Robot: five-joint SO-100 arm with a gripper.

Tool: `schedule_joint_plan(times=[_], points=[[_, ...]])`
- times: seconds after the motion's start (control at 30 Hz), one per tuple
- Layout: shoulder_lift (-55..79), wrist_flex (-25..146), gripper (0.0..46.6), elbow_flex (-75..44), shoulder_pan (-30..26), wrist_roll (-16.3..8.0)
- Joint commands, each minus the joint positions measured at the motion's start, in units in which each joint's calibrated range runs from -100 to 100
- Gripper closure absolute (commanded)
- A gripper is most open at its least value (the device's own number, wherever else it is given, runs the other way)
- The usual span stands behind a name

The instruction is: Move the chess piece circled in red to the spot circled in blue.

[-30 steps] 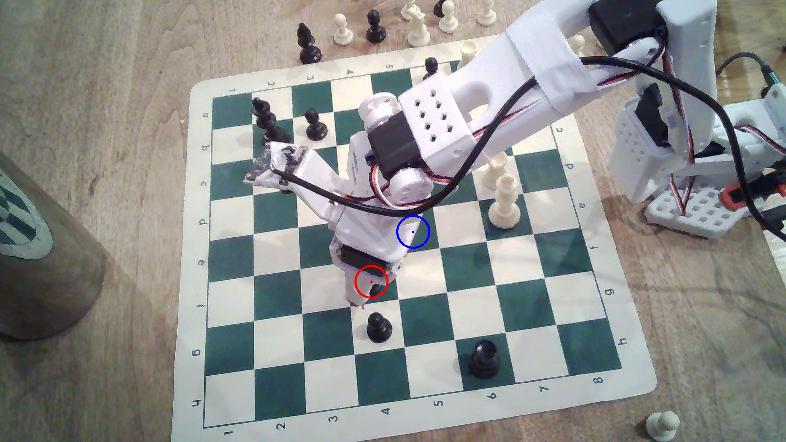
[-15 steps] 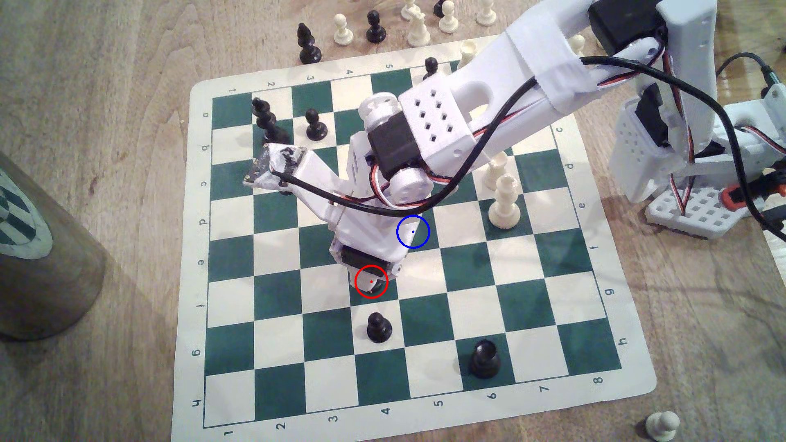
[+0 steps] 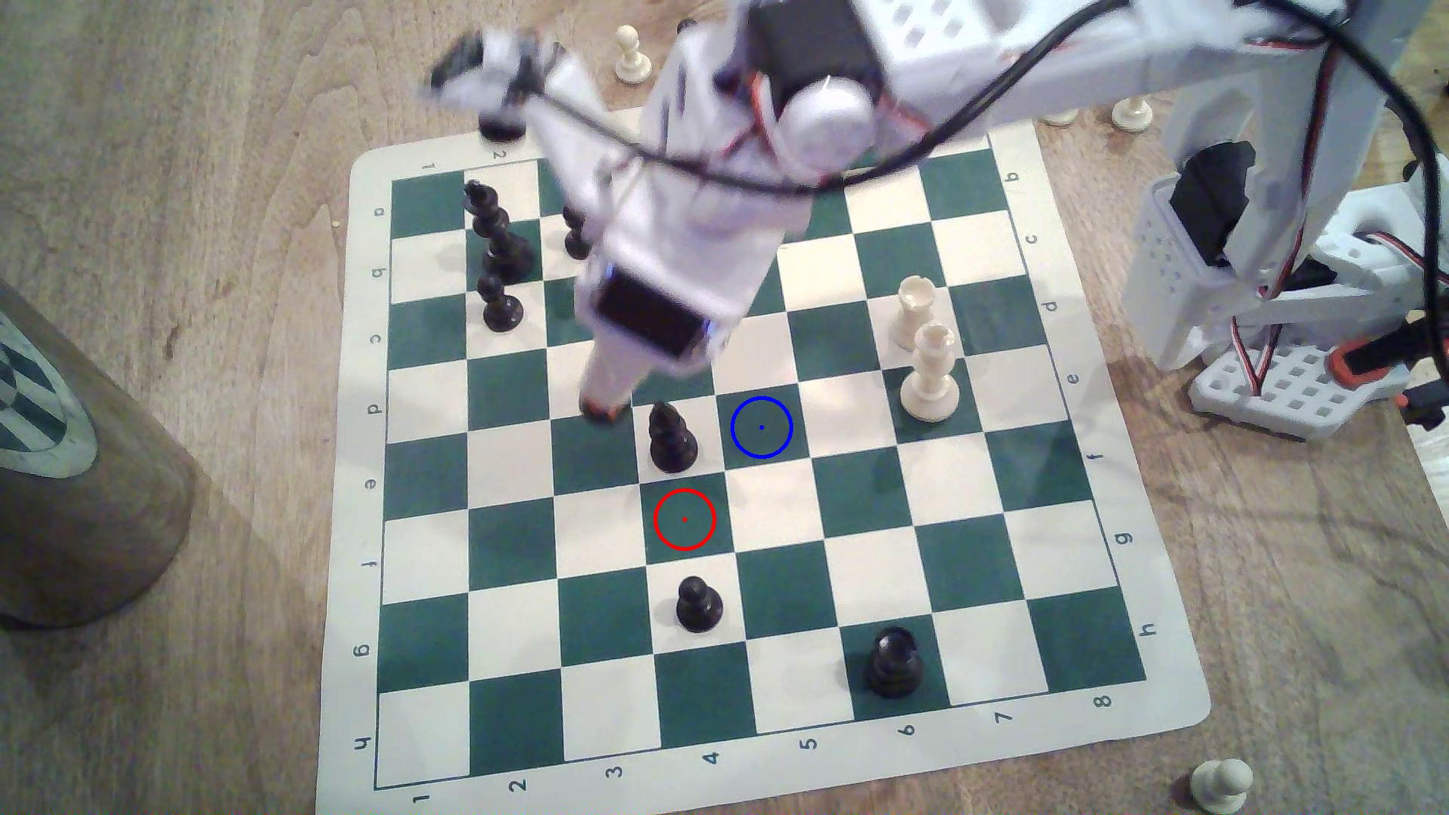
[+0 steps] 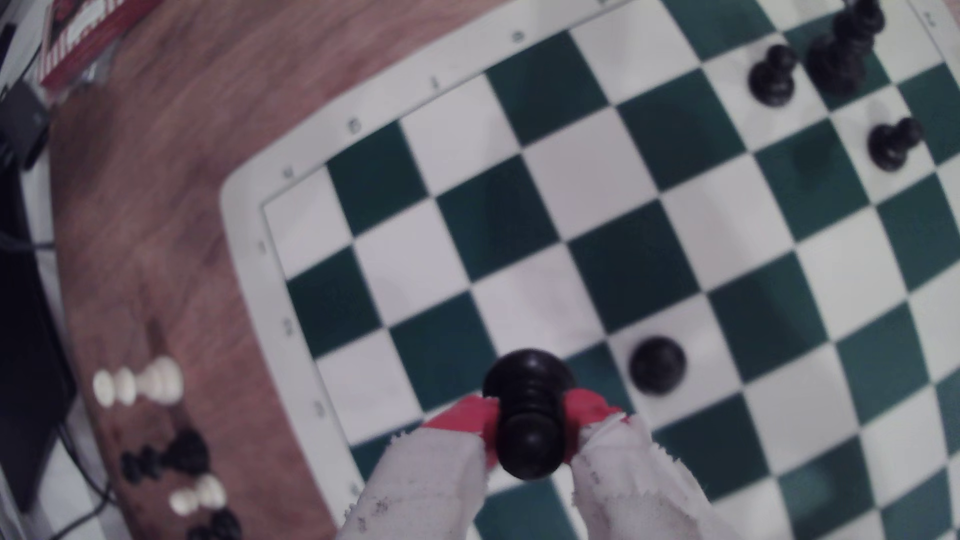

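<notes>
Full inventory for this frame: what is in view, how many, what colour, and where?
chess piece: one, black pawn, held above the board
spot: one, blue-ringed green square, bare
red-ringed square: one, green, bare
bishop: one, black, white square at the exterior view's left of the spot
black pawn: one, below the red-ringed square
cream pieces: two, board's exterior-view right
loose cream pawns: several, on the table
board: one, green and white
table: one, wood
arm: one, white, blurred
claw: one, red-tipped, shut on the chess piece
</notes>
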Motion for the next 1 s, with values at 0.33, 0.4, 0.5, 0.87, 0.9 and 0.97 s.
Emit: schedule_joint_plan(times=[0.33,0.4,0.5,0.87,0.9,0.97], points=[[-17.4,-0.1,46.4,20.4,4.2,3.0],[-17.7,-1.0,46.4,23.2,4.4,3.2],[-17.1,-3.7,46.4,27.4,4.4,3.5],[-6.5,-8.9,46.4,29.3,2.8,3.8],[-4.5,-10.0,46.4,29.3,2.8,3.9],[-3.1,-10.7,46.4,29.3,2.8,4.0]])
